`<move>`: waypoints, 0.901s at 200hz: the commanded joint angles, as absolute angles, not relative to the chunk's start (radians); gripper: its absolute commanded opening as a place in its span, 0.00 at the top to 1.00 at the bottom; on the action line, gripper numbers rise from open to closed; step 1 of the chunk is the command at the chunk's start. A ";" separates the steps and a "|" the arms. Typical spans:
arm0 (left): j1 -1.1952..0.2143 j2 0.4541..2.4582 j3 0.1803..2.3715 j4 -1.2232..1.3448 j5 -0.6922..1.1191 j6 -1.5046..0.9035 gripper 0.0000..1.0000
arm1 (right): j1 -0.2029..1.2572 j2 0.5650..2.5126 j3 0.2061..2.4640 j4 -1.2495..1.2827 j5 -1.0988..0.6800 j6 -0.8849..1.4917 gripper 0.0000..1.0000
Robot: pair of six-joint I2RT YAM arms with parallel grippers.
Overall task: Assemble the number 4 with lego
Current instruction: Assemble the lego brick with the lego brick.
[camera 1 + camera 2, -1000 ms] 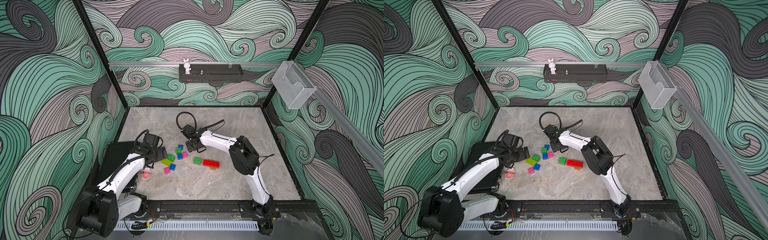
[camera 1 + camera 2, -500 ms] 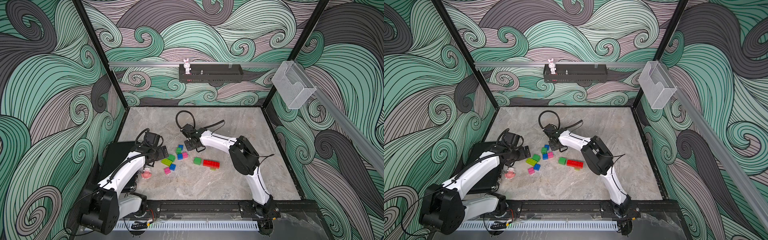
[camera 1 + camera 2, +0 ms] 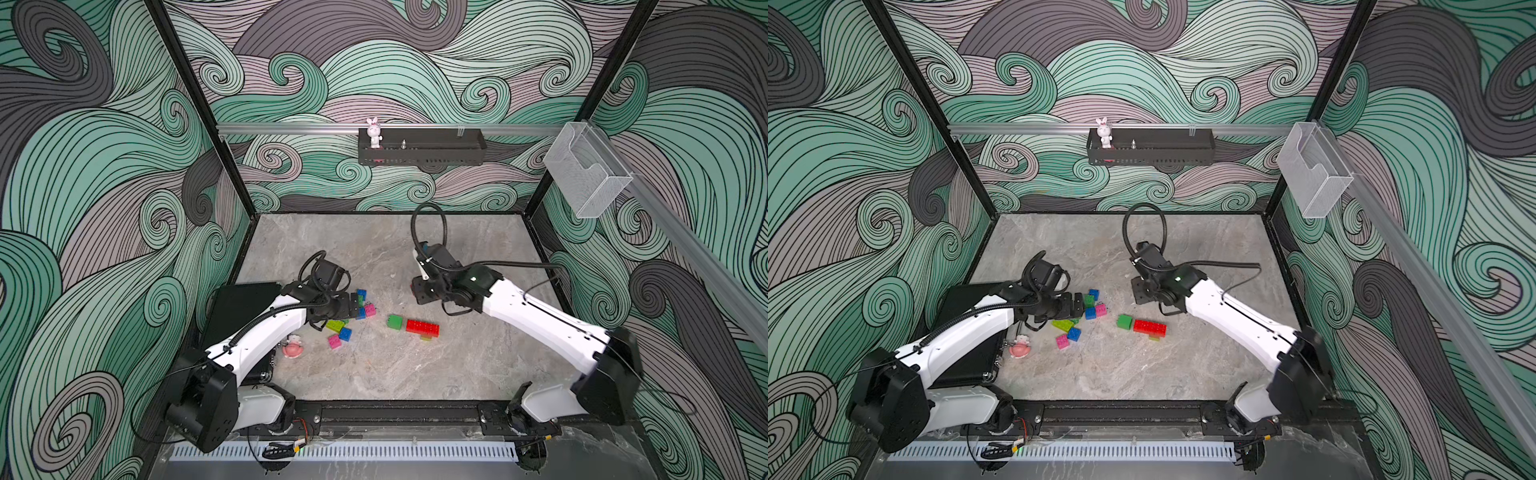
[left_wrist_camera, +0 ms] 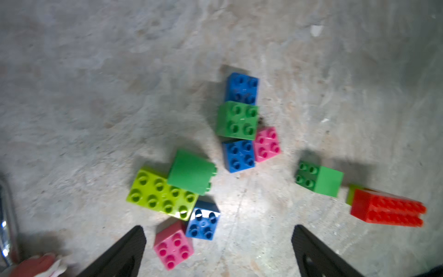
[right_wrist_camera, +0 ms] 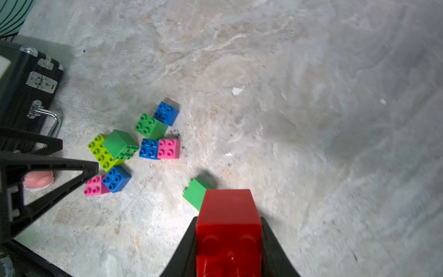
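Right pincer (image 5: 229, 219) clamps a red brick (image 5: 227, 242) between its black fingers (image 5: 184, 249), held above the table just far of the red oblong block (image 3: 422, 327) that lies near the middle. Left pincer (image 4: 218, 229) hangs spread wide and empty over the loose lego (image 3: 1073, 334) left of centre. We count there blue squares (image 4: 242, 87), pink squares (image 4: 267, 144) and a green square (image 4: 237, 120), all studs up, plus a lime oblong (image 4: 153, 194) with a green brick (image 4: 191, 171) tipped on its side across it. A green cube (image 4: 320, 178), also on its side, sits just left of the red oblong block, and a lime sliver (image 4: 350, 194) peeks from beneath that block. All rest on a grey marbled tabletop (image 3: 374, 374). A black case (image 3: 241, 303) lies at the left edge, a pink figurine (image 3: 293, 348) near it. Teal and mauve wave-patterned walls (image 3: 104, 166) close the cell; the far one carries a black shelf (image 3: 440, 154) with a white rabbit figure (image 3: 374, 132), the right one a white wire-mesh bin (image 3: 590, 178). In both top views we can barely make out the held brick under the pincer's body, and the left arm covers part of the pile. Both wrist views are reasonably sharp; the case is cut off at the frame's edge in the right wrist view.
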State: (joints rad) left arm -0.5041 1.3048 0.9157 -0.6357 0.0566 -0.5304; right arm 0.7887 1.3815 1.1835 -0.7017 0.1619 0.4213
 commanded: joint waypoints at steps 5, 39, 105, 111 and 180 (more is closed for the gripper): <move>-0.577 1.377 0.995 -0.620 0.131 -0.504 0.01 | 0.792 1.289 1.073 -0.868 0.201 0.604 1.00; -0.644 1.483 1.054 -0.622 0.154 -0.493 0.01 | 0.797 1.229 1.019 -0.936 0.140 0.720 1.00; -0.657 1.526 1.068 -0.639 0.132 -0.502 0.01 | 0.857 1.321 1.038 -0.911 0.166 0.772 1.00; -0.657 1.526 1.070 -0.642 0.127 -0.502 0.01 | 0.860 1.332 1.038 -0.898 0.166 0.769 1.00; -0.655 1.511 1.071 -0.682 0.038 -0.517 0.01 | 0.891 1.441 1.073 -0.826 0.186 0.774 1.00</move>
State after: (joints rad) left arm -0.6533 1.5223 1.0344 -0.6403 0.0906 -0.5072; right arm 0.8783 1.4250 1.0443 -0.8516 0.1581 0.7540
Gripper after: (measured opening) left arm 0.986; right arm 0.340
